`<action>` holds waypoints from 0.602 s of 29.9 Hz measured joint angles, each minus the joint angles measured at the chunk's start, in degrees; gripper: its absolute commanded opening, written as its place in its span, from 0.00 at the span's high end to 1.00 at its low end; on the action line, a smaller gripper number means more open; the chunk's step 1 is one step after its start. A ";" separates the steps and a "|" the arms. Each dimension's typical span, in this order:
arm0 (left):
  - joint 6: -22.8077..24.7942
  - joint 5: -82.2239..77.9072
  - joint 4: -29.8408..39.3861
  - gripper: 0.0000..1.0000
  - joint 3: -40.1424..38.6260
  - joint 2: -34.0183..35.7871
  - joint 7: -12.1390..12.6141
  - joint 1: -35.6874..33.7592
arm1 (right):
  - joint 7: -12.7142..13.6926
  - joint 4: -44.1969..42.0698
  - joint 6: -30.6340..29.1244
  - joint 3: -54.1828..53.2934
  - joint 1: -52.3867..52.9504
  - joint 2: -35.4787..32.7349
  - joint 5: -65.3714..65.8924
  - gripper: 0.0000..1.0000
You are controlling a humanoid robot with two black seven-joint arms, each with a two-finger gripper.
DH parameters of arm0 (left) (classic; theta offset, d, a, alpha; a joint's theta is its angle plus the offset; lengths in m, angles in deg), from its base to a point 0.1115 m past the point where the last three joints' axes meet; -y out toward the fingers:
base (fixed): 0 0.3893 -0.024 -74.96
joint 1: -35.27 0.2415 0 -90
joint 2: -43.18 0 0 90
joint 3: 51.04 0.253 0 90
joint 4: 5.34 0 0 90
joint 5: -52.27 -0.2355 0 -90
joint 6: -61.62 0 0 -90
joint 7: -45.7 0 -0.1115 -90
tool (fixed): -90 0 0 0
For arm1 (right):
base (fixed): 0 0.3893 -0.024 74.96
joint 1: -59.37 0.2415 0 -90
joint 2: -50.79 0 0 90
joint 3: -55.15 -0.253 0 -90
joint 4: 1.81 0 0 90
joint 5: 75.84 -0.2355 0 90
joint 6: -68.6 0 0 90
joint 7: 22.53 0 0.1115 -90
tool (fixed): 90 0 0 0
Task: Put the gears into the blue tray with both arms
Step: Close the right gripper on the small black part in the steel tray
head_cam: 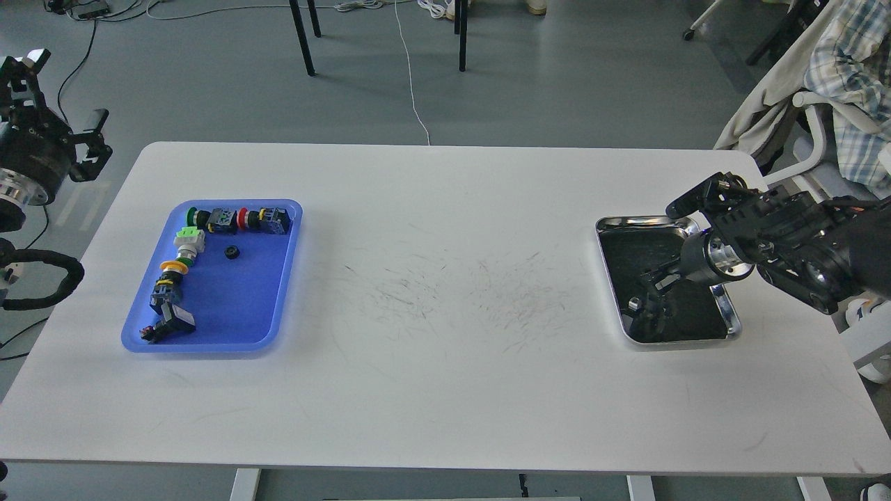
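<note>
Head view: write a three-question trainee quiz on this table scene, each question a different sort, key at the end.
1. True or false: one gear lies in the blue tray.
2. Which claw is down inside the steel tray? A) left claw B) right claw
3. Fill in: the push-button switches line the blue tray's far and ____ edges.

Key: 1 true; 2 B; 3 left.
</note>
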 measured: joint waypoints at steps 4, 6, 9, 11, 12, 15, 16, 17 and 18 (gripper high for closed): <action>0.00 0.00 0.00 0.01 0.00 0.14 0.00 0.00 | 0.00 0.00 0.14 0.00 -0.02 0.00 0.06 0.69; 0.00 0.00 -0.01 0.01 0.00 0.15 0.00 0.01 | 0.00 -0.19 0.21 0.00 -0.07 0.11 0.09 0.72; 0.00 0.00 -0.02 0.01 0.00 0.15 0.00 0.08 | 0.00 -0.59 0.25 0.00 -0.15 0.46 0.10 0.76; 0.00 0.00 -0.03 0.01 0.00 0.16 0.00 0.08 | 0.00 -0.66 0.30 0.00 -0.20 0.58 0.09 0.77; 0.00 0.00 -0.04 0.01 0.00 0.16 0.00 0.08 | 0.00 -0.69 0.32 0.00 -0.20 0.62 0.10 0.77; 0.00 0.00 -0.03 0.01 0.00 0.16 -0.03 0.08 | 0.00 -0.71 0.36 0.00 -0.28 0.69 0.09 0.83; 0.00 0.00 -0.01 0.01 0.00 0.16 -0.03 0.08 | 0.00 -0.73 0.37 0.00 -0.32 0.69 0.09 0.85; 0.00 0.00 -0.01 0.01 0.00 0.16 -0.03 0.08 | 0.00 -0.73 0.37 -0.01 -0.35 0.70 0.09 0.85; 0.00 0.00 -0.01 0.01 0.00 0.16 -0.03 0.08 | 0.00 -0.73 0.37 -0.01 -0.39 0.70 0.09 0.85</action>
